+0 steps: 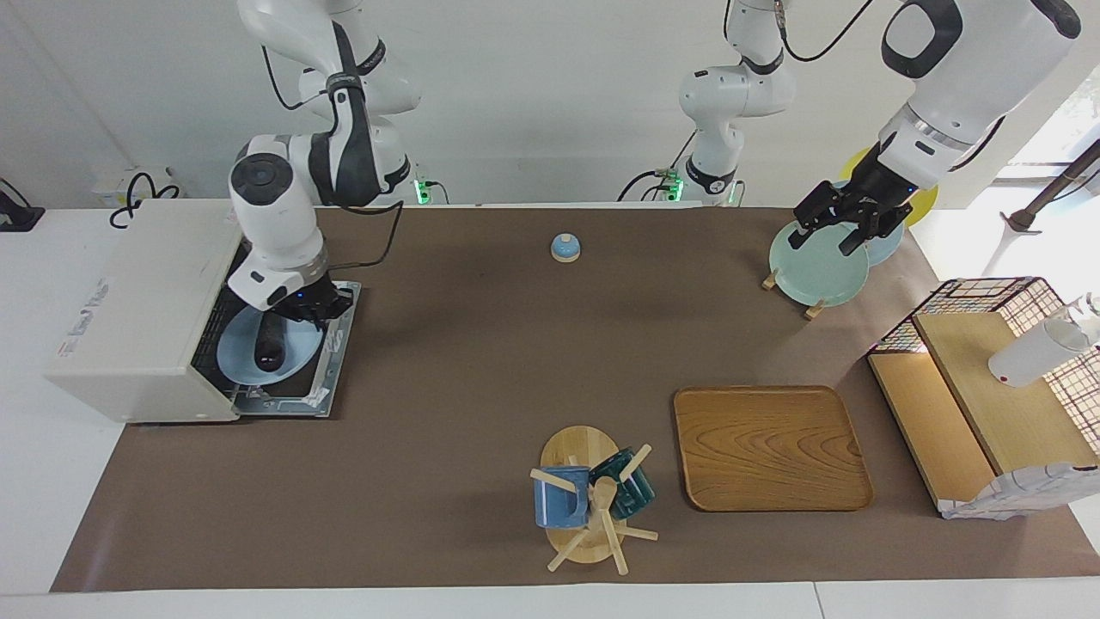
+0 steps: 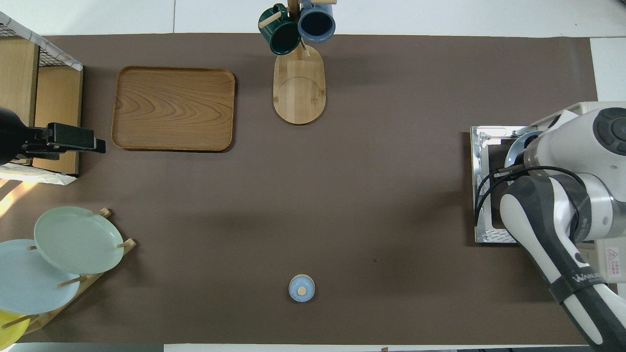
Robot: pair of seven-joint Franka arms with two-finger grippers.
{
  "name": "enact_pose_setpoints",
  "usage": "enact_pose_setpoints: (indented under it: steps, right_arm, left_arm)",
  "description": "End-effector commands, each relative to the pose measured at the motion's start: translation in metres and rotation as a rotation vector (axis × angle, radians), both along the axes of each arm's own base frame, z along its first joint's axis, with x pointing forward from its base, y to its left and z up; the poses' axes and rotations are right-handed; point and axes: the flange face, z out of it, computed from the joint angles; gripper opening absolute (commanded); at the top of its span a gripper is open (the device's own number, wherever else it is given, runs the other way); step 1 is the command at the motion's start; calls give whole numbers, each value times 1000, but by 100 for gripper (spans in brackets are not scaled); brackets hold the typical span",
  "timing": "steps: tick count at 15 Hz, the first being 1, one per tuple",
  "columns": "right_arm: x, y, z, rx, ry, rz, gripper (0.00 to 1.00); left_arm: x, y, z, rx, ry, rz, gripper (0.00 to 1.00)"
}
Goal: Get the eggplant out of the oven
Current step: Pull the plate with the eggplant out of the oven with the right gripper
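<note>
The oven (image 1: 137,314) stands at the right arm's end of the surface (image 1: 481,361) with its door (image 1: 331,361) dropped open. The eggplant (image 1: 272,340) lies on a light blue plate (image 1: 236,357) at the oven's mouth — not yet lifted clear. The right pincer (image 1: 311,309) is lowered onto the plate's rim; whether its fingers are apart or clamped on it cannot be told, since the wrist hides them in the overhead view as well. The task is judged to be at the withdrawal step: the door is open and the reach made, the plate is being drawn out, and the eggplant's lift is left. The left pincer (image 1: 846,228) waits by the wooden shelf's edge with its fingers apart — nothing is held.
</note>
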Motion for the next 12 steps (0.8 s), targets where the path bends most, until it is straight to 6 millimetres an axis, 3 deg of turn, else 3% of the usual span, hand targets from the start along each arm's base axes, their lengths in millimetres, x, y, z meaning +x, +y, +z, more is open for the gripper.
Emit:
enact_pose_setpoints:
  steps: [1,2,5,6,8,9,12]
  right_arm:
    - [6,83,18,-6,-16,-24,0]
    - [3,109,23,-6,-32,-53,0]
    - [0,221,31,-2,-68,-94,0]
    - [2,270,28,-10,-48,-125,0]
    - [8,341,6,-54,-34,-150,0]
    - [6,369,-7,-47,-42,-152,0]
    - [-17,424,-38,10,-76,-218,0]
  left_arm:
    - [-12,-1,-3,-43,-14,21,100]
    - [-12,-2,-3,-43,-14,20,100]
    - [-13,-3,-1,-44,-16,20,100]
    - [-13,-2,-1,-44,-17,25,100]
    - [-13,0,-1,-45,-15,29,100]
    - [-13,0,-1,-45,-14,31,100]
    - [-13,5,-3,-46,-4,53,100]
